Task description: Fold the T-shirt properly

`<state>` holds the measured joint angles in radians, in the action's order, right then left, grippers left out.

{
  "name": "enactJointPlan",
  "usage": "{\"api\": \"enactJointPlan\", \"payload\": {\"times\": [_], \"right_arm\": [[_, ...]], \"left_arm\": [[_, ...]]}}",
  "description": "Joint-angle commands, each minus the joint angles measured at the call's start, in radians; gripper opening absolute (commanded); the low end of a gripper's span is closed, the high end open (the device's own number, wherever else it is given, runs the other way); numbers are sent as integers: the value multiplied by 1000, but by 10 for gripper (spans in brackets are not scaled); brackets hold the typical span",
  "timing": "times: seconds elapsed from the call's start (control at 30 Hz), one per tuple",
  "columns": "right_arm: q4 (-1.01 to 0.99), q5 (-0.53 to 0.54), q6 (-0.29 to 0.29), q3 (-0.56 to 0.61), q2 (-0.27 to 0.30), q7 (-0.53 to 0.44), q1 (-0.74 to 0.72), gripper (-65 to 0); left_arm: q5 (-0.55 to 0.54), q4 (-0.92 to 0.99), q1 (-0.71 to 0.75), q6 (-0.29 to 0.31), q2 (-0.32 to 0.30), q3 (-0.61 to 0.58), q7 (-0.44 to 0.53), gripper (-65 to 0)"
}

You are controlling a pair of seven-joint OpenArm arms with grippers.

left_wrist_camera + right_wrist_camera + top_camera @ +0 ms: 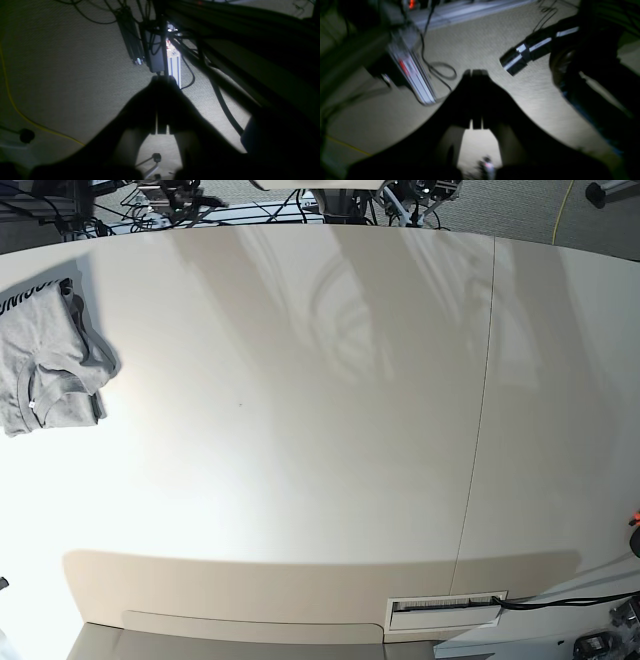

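Observation:
The grey T-shirt (55, 360) lies folded in a small bundle at the far left of the white table (320, 410), its ribbed collar (60, 380) and small white label (33, 405) facing up. Both grippers show in part at the top edge of the base view. In the left wrist view my left gripper (162, 79) is a dark silhouette with its jaws shut and empty, hanging over carpet floor. In the right wrist view my right gripper (475, 72) is also shut and empty, over the same kind of floor. The T-shirt shows in neither wrist view.
A seam (480, 410) runs down the table's right part. A black-and-white patterned edge (30, 292) lies beside the shirt. Below the table are carpet, black cables (220, 97), a yellow cable (15, 107), a power brick (155, 55) and an aluminium frame bar (412, 72).

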<state>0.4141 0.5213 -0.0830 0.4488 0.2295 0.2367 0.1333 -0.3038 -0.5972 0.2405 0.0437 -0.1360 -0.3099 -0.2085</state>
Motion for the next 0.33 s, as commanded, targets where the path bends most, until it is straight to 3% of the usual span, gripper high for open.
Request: {"api": "enactJointPlan", "payload": {"times": [0.0, 0.13, 0.3], "right_arm": [[3, -2, -7, 19, 15, 18, 2, -650], [3, 6, -7, 106, 14, 89, 2, -650], [3, 6, -7, 154, 14, 95, 2, -650]], "left_arm": [[-3, -5, 6, 6, 0, 1, -5, -645], [-3, -5, 7, 7, 0, 1, -55, -645], [-3, -5, 15, 7, 0, 1, -64, -645]]}}
